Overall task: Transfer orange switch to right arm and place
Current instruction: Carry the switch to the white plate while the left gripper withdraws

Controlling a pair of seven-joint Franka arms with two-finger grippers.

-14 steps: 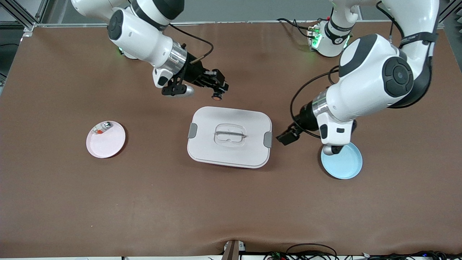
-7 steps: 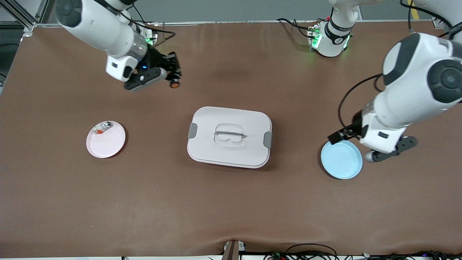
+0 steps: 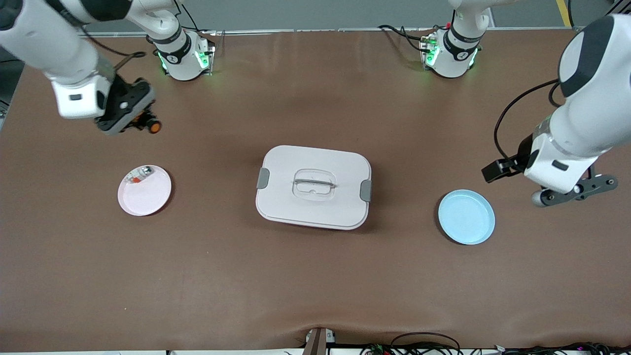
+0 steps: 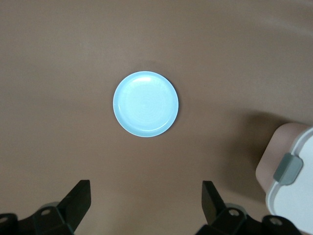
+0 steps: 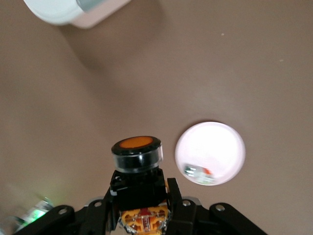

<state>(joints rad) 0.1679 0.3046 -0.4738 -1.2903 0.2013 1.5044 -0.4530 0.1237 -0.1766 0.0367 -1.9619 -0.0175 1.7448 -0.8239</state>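
Front view shows the right arm reaching out over the bench toward its own end, its hand clenched on the orange switch, which hangs in the air above bare brown surface, orange face pointing toward the middle of the bench. Nearer the camera than that spot lies a pink plate with a small white-grey piece bearing a red-orange bit at its rim. At the centre of the bench sits a white box with a lid, grey latches at both short ends and a clear handle on top. Toward the left arm's end lies a blue plate, nothing on it. The left hand hangs over bare bench just beside the blue plate, released and holding nothing. Right wrist view shows the switch gripped by its black body between the fingers, orange face up toward the lens, with the pink plate below and a corner of the box at the edge. Left wrist view shows both fingers spread wide apart, with the blue plate between and below them and a corner of the box with one grey latch
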